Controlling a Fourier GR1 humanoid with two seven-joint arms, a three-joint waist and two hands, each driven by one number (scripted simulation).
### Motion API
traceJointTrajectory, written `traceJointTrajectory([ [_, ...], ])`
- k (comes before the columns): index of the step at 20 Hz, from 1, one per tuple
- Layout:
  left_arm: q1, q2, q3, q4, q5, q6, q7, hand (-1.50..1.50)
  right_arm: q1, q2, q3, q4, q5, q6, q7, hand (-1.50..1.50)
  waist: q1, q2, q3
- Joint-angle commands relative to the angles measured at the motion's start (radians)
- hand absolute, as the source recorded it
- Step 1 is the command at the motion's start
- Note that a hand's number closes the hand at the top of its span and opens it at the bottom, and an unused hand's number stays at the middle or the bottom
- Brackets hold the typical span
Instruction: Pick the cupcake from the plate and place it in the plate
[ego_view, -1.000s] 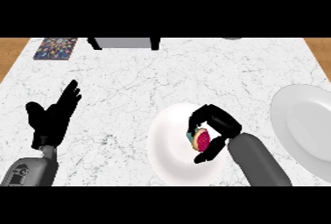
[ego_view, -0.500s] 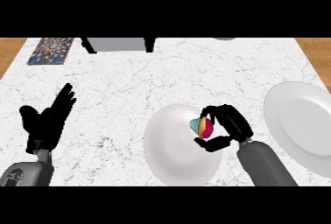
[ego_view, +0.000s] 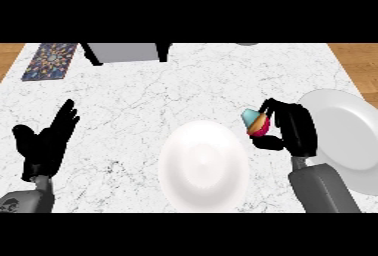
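On a white marble counter (ego_view: 148, 100), two white plates sit apart: the near plate (ego_view: 203, 167) at centre and the far plate (ego_view: 347, 137) by the right edge. Between them, the right hand (ego_view: 295, 132) curls around the tilted cupcake (ego_view: 256, 122), held above the counter. The left hand (ego_view: 44, 145) rests open at lower left, fingers up.

Counter (ego_view: 148, 100): white marble w/ grey veining, wood floor seen at both far corners. Borne on it: plate (ego_view: 203, 170) at centre-front; 2nd plate (ego_view: 347, 135) at right edge; patterned mat (ego_view: 50, 61) at far left; grey box (ego_view: 127, 51) at far edge.
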Motion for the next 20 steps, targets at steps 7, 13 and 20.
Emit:
traceJointTrajectory([
  [7,-0.023,-0.061,-0.046,-0.033,-0.027,0.024,0.013,0.00,0.209,-0.065,-0.136,-0.581,0.020,0.165,0.407,1.50,0.051,0.024,0.006],
  [13,-0.053,-0.031,-0.007,0.026,-0.020,-0.033,-0.012,0.00,0.246,-0.142,-0.358,-0.537,-0.151,0.174,0.334,1.50,0.070,0.032,0.007],
  [20,-0.059,-0.040,-0.014,-0.044,-0.032,-0.045,0.068,0.00,0.227,-0.247,-0.501,-0.324,-0.237,0.209,0.187,1.50,0.078,0.032,0.007],
])
